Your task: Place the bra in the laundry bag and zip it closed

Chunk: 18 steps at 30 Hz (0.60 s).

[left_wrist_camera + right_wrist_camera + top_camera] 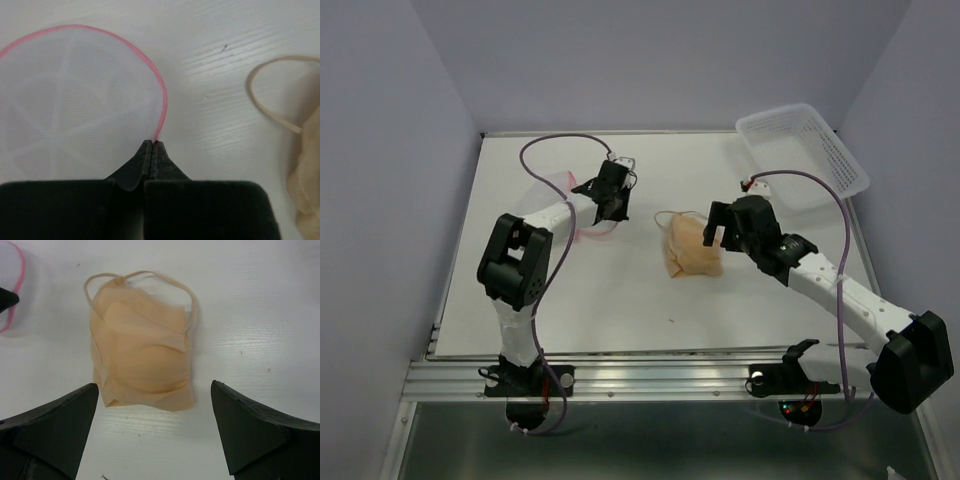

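Closest in the left wrist view, the left gripper (pixel 151 144) has its two black fingers (pixel 132 172) pressed flat together. The pink rim (pixel 163 100) of the bag (pixel 75 105) runs straight into their tips, so the grip is clenched on that rim. The bag lies flat on the white table (pixel 620 300), its white mesh showing pale ribs inside. From above it sits left of centre and is mostly hidden under the left arm.

The bra (pixel 142 360) lies folded near the middle of the table, between the two grippers. It is outside the bag and apart from it. One thin strap (pixel 187 295) loops out at the end away from the right wrist camera.

The right gripper (pixel 154 385) is spread wide and holds nothing. One finger stands on each side of the bra's near edge, and neither touches the fabric. Its tips do not reach the table.

A white slotted basket (pixel 800 155) sits at the far right corner, well apart from the bra.
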Available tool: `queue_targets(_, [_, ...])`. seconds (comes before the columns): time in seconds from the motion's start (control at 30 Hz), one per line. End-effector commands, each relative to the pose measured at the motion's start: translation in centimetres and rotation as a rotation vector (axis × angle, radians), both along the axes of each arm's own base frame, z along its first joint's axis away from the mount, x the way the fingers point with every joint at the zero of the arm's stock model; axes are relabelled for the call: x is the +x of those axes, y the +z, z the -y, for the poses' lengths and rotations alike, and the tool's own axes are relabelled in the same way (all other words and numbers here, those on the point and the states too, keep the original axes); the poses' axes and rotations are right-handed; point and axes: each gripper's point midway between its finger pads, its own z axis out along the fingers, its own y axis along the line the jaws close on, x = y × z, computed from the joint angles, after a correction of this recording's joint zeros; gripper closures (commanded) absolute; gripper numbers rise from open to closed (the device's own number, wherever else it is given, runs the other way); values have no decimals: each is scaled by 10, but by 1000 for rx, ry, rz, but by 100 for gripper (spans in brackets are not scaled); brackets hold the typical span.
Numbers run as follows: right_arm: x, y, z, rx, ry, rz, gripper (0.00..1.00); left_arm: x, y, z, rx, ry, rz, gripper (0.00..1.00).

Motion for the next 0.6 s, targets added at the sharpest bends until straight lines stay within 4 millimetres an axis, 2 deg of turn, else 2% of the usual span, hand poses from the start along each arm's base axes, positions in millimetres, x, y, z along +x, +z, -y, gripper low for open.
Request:
queue_targets(0.0, [1,13,8,22,-41,50,0,-6,130,37,-257,-113,239,100])
queue_targets(0.17, [0,16,9,26,-42,58,0,-29,184,61,-387,-228,322,100])
queue_targets(0.23, [-1,17,9,28,-44,63,0,-41,203,67,-426,-264,346,100])
queue_targets(0.33, [1,19,7,43,-54,64,0,-51,219,70,-453,-280,368,100])
queue_targets(0.37, [2,20,2,63,-37,62,0,-58,233,73,-478,-314,399,100])
queue_targets(0.47, [9,27,-7,92,-15,80,0,-73,252,73,-525,-347,457,100])
queue_targets(0.53, [14,25,-16,104,4,70,0,-83,251,70,-543,-347,462,100])
queue_targets(0.57, [19,32,-21,129,9,86,0,-85,253,70,-555,-352,472,100])
